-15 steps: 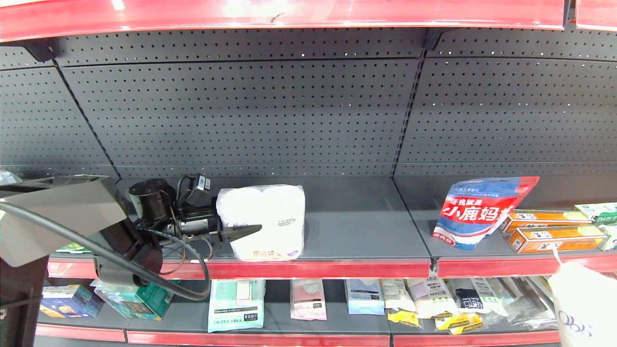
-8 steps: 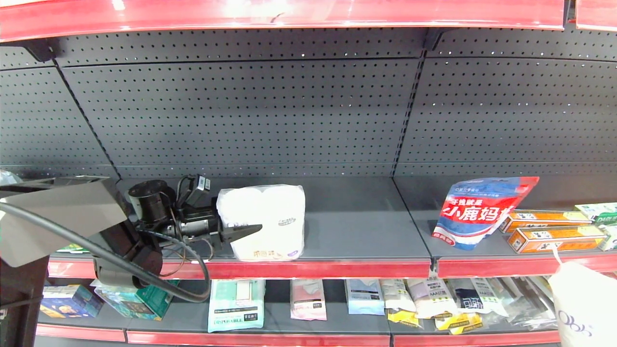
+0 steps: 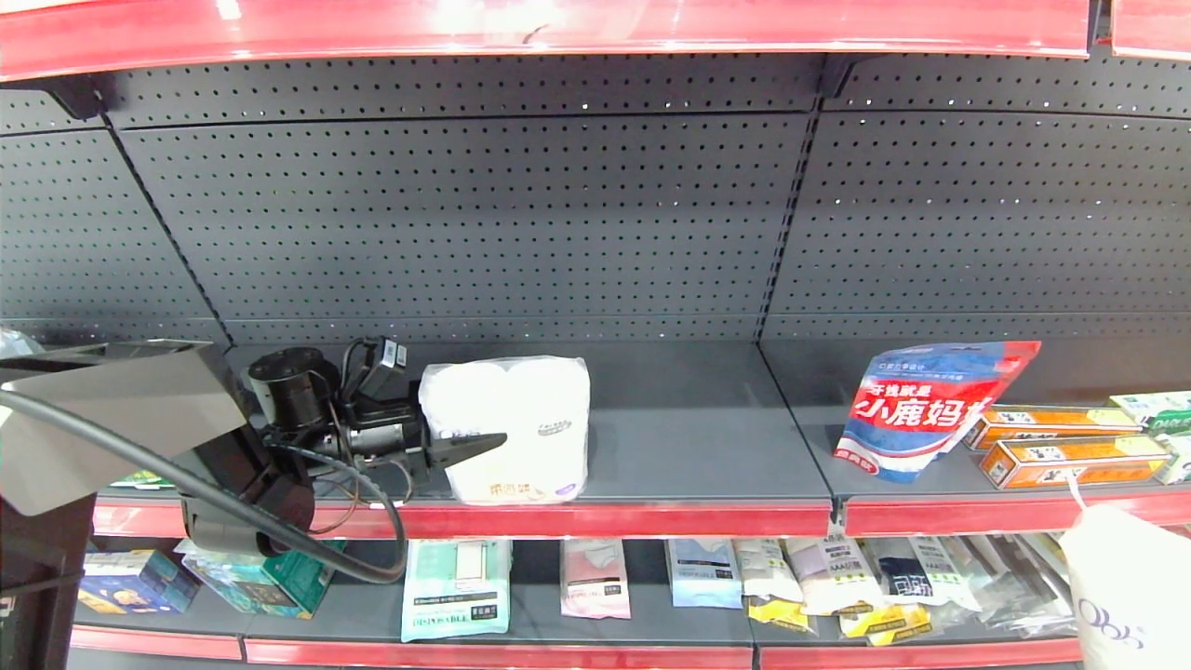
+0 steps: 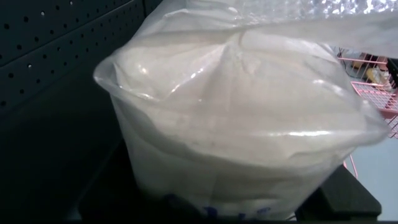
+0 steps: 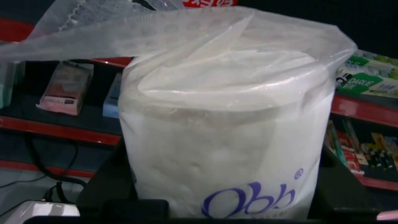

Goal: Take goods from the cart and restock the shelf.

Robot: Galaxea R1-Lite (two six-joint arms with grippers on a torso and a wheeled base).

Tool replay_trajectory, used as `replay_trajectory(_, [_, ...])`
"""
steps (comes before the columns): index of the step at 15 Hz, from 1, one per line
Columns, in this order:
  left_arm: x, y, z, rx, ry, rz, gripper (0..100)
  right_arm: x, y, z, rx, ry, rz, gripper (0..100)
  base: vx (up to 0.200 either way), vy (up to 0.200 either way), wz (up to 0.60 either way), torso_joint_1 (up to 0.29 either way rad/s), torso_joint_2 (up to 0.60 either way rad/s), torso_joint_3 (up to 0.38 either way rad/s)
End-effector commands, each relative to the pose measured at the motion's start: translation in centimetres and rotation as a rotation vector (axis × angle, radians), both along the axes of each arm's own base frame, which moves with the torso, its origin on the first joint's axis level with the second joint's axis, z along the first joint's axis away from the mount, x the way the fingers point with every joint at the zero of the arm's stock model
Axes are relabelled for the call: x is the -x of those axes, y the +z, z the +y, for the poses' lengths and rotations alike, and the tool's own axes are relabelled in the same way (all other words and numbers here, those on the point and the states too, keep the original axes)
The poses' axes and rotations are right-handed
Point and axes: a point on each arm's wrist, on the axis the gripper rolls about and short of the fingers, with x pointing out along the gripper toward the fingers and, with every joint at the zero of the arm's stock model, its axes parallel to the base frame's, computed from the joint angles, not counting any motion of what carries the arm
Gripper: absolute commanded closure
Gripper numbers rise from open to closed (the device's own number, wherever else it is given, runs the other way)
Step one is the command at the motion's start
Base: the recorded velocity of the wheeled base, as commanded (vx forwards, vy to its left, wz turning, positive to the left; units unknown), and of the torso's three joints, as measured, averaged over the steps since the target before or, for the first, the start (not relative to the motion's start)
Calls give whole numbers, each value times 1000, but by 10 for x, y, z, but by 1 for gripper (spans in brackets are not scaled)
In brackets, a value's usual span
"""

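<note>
A white toilet paper pack in clear wrap stands on the grey shelf, near its red front edge, left of the middle. My left gripper comes in from the left and is shut on this pack; one dark finger lies across its front, the other is hidden behind it. The left wrist view has the same pack close up. Low at the right, my right gripper is shut on a second wrapped toilet paper pack, whose top reaches up to the shelf's red front edge in the head view.
A red and blue pouch leans at the right part of the shelf, with orange boxes beside it. Bare shelf lies between pack and pouch. The lower shelf holds several packets. A pink wire cart is behind.
</note>
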Motion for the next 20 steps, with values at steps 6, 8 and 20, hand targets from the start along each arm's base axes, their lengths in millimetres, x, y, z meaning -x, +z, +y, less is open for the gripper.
replay_trajectory(6, [0, -1, 0, 0, 2, 0, 100, 0, 0, 0, 2, 1, 0, 100, 0, 0, 0, 0, 0, 0])
replay_trajectory(8, [0, -1, 0, 1, 2, 8, 0, 1, 0, 0, 1, 0, -5, 100, 0, 0, 0, 0, 0, 0])
replay_trajectory(20, [9, 75, 9, 111, 18, 10, 0, 0, -7, 0, 1, 0, 18, 100, 0, 0, 0, 0, 0, 0])
